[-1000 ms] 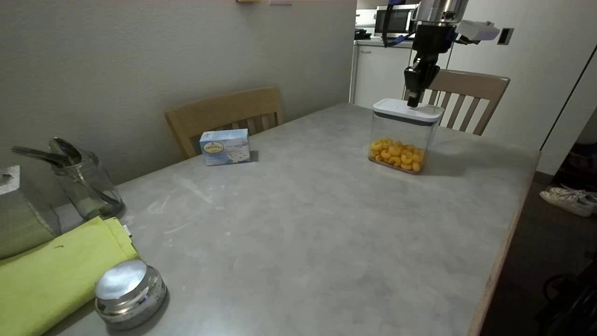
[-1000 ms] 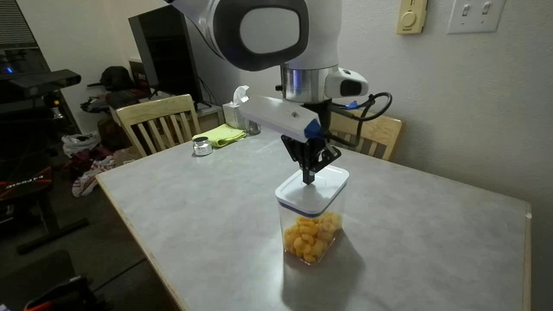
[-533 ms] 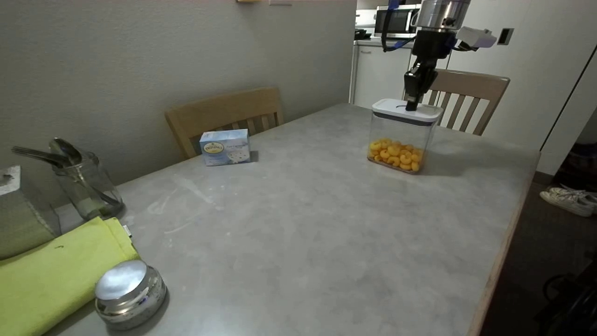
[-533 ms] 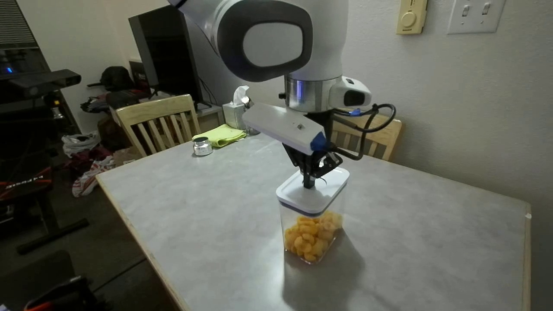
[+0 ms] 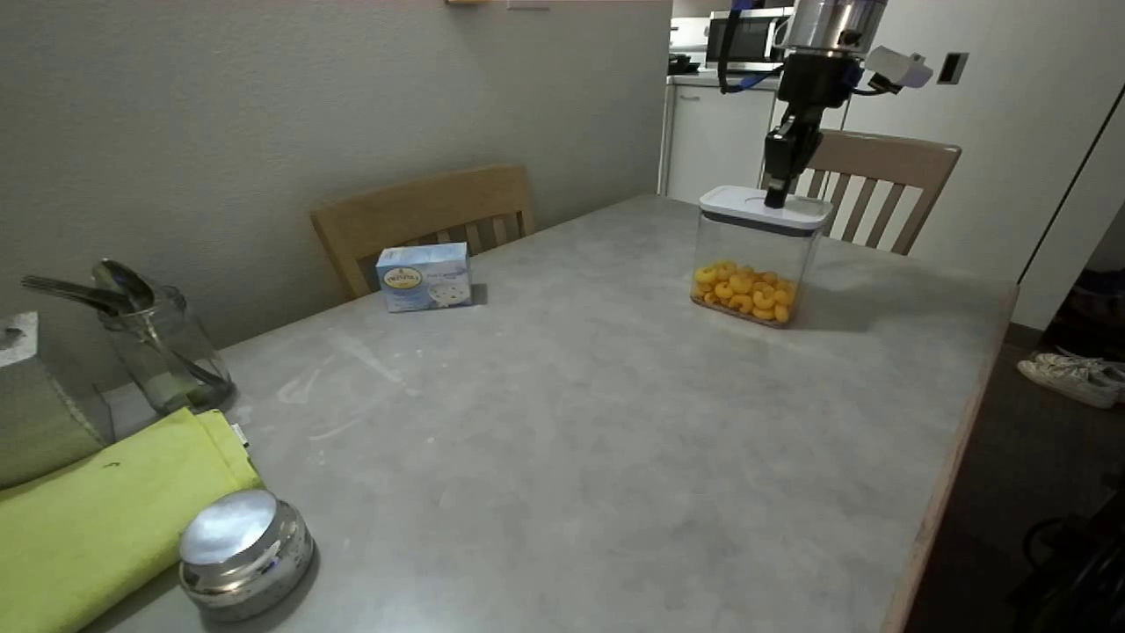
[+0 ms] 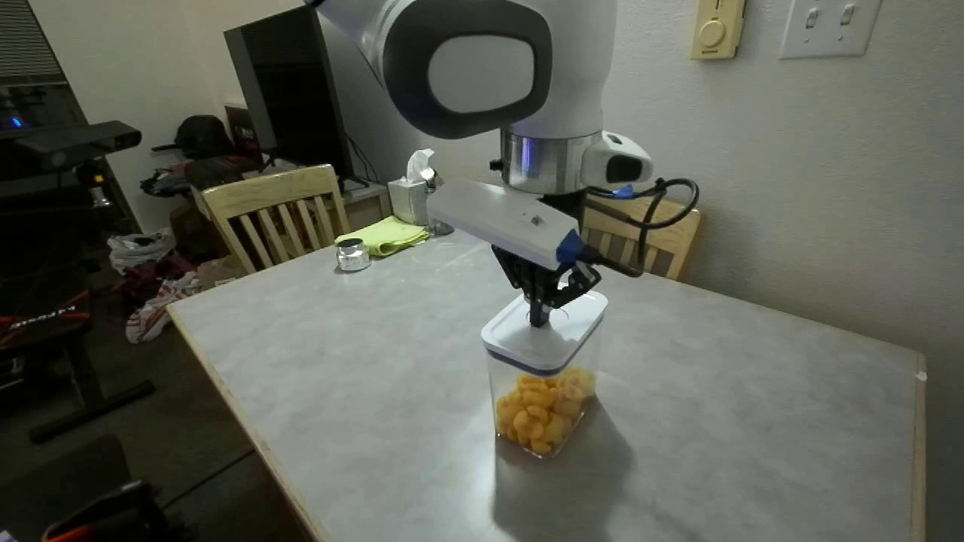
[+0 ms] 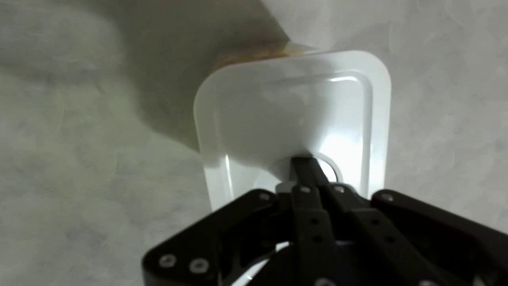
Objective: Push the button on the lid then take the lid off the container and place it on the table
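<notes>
The clear container (image 5: 754,248) with orange-yellow pieces stands upright on the grey table (image 5: 545,422); it also shows in an exterior view (image 6: 531,421). The white lid (image 7: 274,107) sits on top of it. My gripper (image 6: 539,322) points down at the lid's centre, fingers together with nothing between them. Its fingertips are at the round button (image 7: 327,170), which they partly cover in the wrist view. They look to be touching it or just above it. Whether the button is up or pressed in, I cannot tell.
A blue-and-white box (image 5: 426,278) stands near the wall-side chair (image 5: 431,207). A metal-topped jar (image 5: 246,554), a yellow cloth (image 5: 97,519), a glass jar with cutlery (image 5: 171,352) and a tissue box (image 6: 408,200) are at the table's far end from the container.
My shut gripper came down onto the button, then rose very slightly. A dark arc beside the fingertips half a second ago is now a faint ring. The container shifted very slightly.
</notes>
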You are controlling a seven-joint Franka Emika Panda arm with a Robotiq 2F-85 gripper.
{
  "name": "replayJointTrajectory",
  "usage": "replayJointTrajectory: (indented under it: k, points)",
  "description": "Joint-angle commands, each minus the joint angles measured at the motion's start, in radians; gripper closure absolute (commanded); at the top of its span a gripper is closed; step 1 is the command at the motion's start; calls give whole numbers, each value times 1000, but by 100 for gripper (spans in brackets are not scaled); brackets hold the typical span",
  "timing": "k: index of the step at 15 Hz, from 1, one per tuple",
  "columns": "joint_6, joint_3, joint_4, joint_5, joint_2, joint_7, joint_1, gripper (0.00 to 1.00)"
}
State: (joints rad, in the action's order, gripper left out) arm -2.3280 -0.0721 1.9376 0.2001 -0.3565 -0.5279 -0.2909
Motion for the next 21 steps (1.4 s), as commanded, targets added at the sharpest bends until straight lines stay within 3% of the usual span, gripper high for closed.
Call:
replayJointTrajectory:
  k: [1,4,6,16,18,21]
  points:
    - [80,-24,-44,-108,20,48,19,100]
    - [114,-23,-74,-156,39,58,21,100]
    - [104,-15,-82,-147,40,33,14,73]
    - [31,12,-91,-72,-21,-44,3,5]
    - [19,16,-97,-79,-40,-43,5,0]
    - [13,20,-102,-90,-59,-39,4,2]
